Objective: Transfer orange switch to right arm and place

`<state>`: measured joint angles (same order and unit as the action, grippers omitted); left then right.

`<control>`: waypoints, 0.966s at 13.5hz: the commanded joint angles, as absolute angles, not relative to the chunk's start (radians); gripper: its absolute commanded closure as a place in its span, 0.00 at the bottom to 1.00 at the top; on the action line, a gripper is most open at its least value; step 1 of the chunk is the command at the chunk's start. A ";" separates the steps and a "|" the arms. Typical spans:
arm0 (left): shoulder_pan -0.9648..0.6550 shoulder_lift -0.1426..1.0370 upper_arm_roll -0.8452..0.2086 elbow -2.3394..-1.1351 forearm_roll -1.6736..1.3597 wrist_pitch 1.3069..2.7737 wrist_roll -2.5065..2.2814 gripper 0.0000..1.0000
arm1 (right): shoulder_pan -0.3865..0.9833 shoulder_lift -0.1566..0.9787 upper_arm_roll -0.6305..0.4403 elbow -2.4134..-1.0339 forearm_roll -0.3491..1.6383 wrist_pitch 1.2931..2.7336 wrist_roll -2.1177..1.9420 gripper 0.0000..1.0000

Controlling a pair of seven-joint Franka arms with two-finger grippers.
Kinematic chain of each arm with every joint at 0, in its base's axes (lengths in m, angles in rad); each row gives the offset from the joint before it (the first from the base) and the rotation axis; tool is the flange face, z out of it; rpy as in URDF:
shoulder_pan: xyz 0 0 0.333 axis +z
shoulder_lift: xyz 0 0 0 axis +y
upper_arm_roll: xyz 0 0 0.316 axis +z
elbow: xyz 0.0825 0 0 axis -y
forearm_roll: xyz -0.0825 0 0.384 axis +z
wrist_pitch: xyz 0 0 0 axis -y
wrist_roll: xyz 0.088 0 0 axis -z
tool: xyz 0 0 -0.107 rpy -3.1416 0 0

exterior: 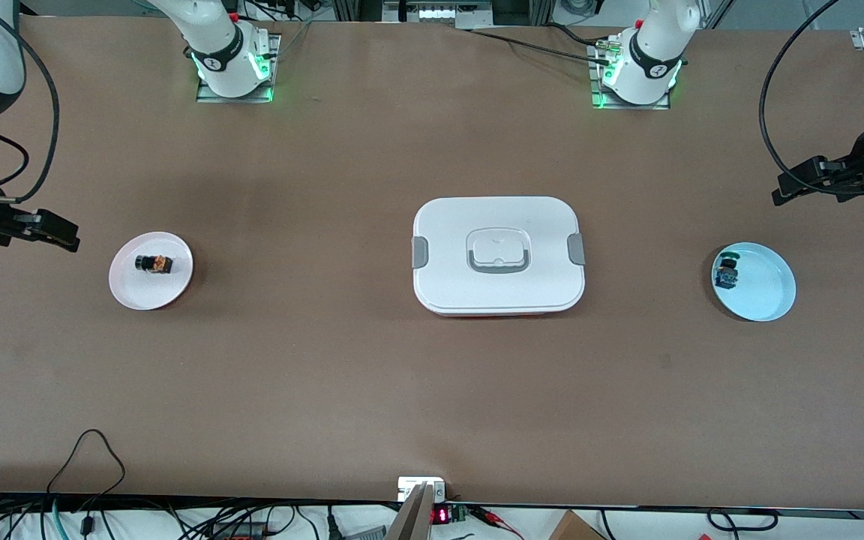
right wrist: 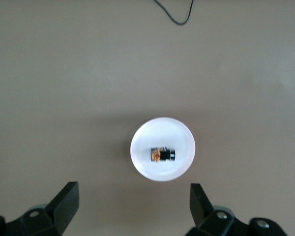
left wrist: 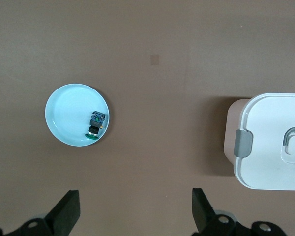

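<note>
The orange switch (exterior: pixel 154 264) lies on its side on a small white plate (exterior: pixel 177 281) toward the right arm's end of the table. It also shows in the right wrist view (right wrist: pixel 162 155) on that plate (right wrist: pixel 162 130). My right gripper (exterior: pixel 64 232) (right wrist: pixel 132 189) is open and empty, up in the air over bare table beside the white plate at the table's end. My left gripper (exterior: pixel 784 189) (left wrist: pixel 135 196) is open and empty, high over the left arm's end of the table.
A green-and-blue switch (exterior: pixel 728 274) (left wrist: pixel 95 125) lies in a light blue plate (exterior: pixel 766 289) (left wrist: pixel 69 115) toward the left arm's end. A white lidded box (exterior: pixel 498 255) (left wrist: pixel 275 142) stands at the table's middle. Cables hang along the edge nearest the front camera.
</note>
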<state>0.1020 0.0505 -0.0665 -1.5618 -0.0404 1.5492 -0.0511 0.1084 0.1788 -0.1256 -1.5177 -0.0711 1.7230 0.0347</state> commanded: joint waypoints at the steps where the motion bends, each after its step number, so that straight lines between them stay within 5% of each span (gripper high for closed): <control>1: 0.095 0.068 -0.083 -1.522 -0.014 1.522 -0.054 0.00 | 0.091 0.072 -0.129 -1.654 -0.052 1.764 -0.066 0.00; 13: 0.094 0.067 -0.090 -1.519 -0.014 1.509 -0.054 0.00 | 0.075 0.094 -0.138 -1.585 0.002 1.644 -0.057 0.00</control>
<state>0.0996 0.0505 -0.0862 -1.5593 -0.0404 1.5384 -0.0511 0.0799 0.1041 -0.1409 -1.5930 -0.0034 1.6709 -0.0470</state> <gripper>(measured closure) 0.000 0.000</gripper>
